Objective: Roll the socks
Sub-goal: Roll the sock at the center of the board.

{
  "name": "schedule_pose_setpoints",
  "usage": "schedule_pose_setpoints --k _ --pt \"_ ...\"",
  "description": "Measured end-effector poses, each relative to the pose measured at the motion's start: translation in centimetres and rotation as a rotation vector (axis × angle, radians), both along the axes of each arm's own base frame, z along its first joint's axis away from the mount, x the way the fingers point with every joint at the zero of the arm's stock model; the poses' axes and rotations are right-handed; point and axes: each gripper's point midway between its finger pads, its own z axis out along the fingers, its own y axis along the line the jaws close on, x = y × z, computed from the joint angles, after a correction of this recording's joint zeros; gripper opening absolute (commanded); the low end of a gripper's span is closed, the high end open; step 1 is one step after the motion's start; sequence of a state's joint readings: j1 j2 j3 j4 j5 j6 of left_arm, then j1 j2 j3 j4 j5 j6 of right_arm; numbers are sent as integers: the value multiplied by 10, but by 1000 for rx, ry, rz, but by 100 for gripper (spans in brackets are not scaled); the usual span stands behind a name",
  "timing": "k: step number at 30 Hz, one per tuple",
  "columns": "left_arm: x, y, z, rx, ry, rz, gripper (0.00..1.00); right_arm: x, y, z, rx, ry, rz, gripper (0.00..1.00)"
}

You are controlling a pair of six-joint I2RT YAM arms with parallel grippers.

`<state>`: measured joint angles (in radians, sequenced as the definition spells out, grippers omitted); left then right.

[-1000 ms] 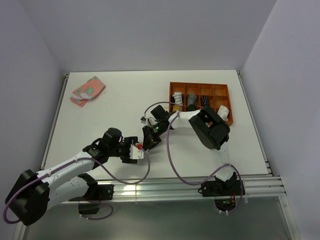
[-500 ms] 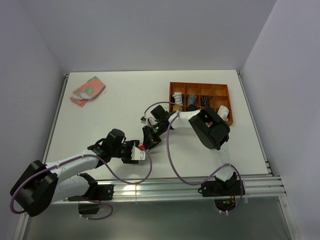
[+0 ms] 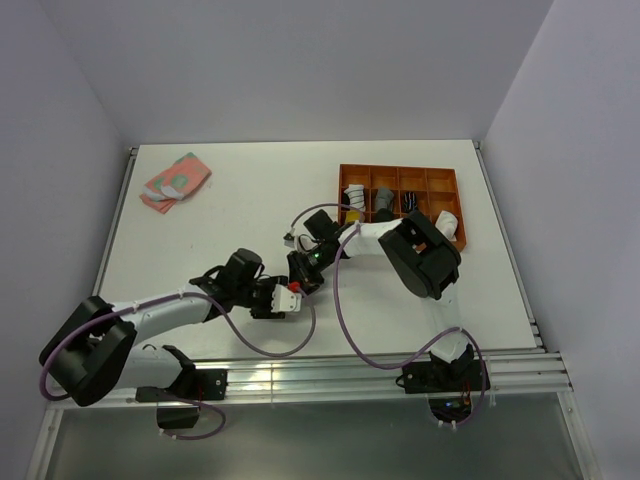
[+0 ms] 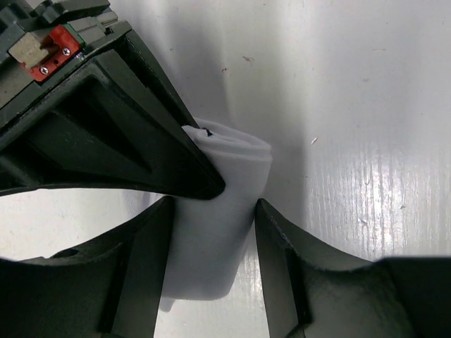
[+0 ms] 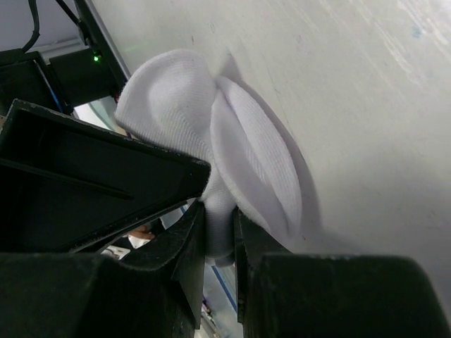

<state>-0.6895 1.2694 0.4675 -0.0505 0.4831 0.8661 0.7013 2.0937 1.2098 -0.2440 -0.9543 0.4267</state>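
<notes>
A white sock lies partly folded on the white table between my two grippers. My left gripper has a finger on each side of it and is closing on it. My right gripper pinches a fold of the same sock from the other side. In the top view both grippers, left and right, meet at the table's middle front and hide the sock. A pink sock with teal patches lies at the far left corner. The black striped sock is not seen loose.
An orange compartment tray stands at the back right, with rolled socks in its cells. The right arm's purple cable loops over the table in front of the grippers. The right gripper's black finger crosses above the sock in the left wrist view.
My left gripper has slid right, towards the right gripper, and now sits against it. The right gripper has stayed in place.
</notes>
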Motion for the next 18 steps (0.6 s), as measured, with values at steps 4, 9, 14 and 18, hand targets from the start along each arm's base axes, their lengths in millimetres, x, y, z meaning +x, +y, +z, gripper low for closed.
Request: schedule_pose_setpoints --k 4,9,14,18 --pt "1 -3 0 14 12 -5 50 1 -2 0 2 4 -3 0" --pt "3 -8 -2 42 33 -11 41 2 -5 0 -6 -7 -4 6" --pt "10 -15 -2 65 63 -10 24 9 -13 0 -56 -48 -30 21" --pt "14 -20 -1 68 74 -5 17 15 -18 2 -107 -96 -59 32"
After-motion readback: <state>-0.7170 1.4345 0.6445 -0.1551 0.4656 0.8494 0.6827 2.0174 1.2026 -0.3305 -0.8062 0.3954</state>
